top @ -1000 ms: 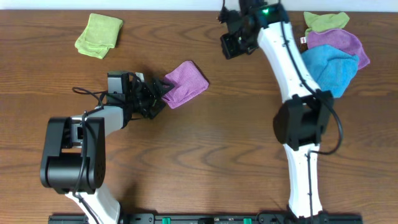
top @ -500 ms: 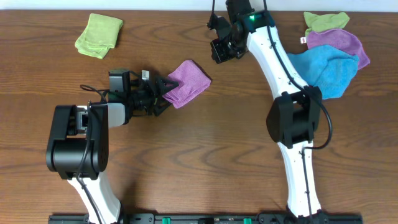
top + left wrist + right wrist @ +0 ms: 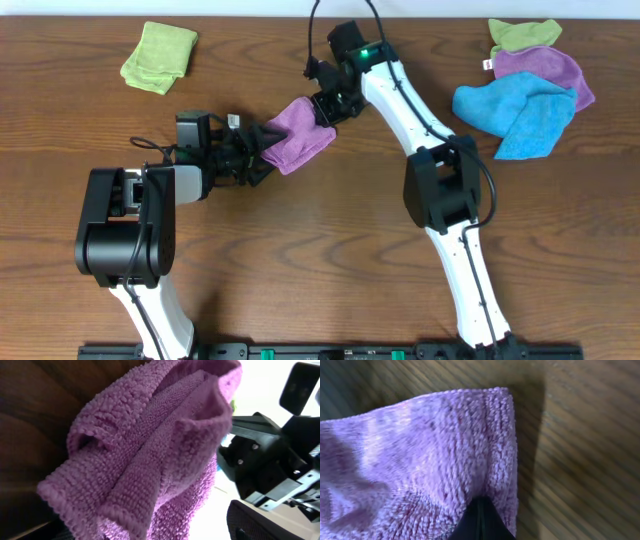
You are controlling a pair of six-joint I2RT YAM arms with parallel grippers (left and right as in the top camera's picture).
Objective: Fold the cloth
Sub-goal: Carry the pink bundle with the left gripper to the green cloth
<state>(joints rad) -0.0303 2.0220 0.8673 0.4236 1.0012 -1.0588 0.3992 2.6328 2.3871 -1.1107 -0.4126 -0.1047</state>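
The cloth lay bunched near the far edge of the desk, about midway along it. The left gripper was clamped on the end nearer the left edge. The right gripper touched the cloth's far corner, but I could not tell whether it was wide or narrow.

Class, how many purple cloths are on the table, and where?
2. The middle purple cloth lies between the left gripper and right gripper; the second purple cloth lies far right, touching a blue cloth, which may hide more.
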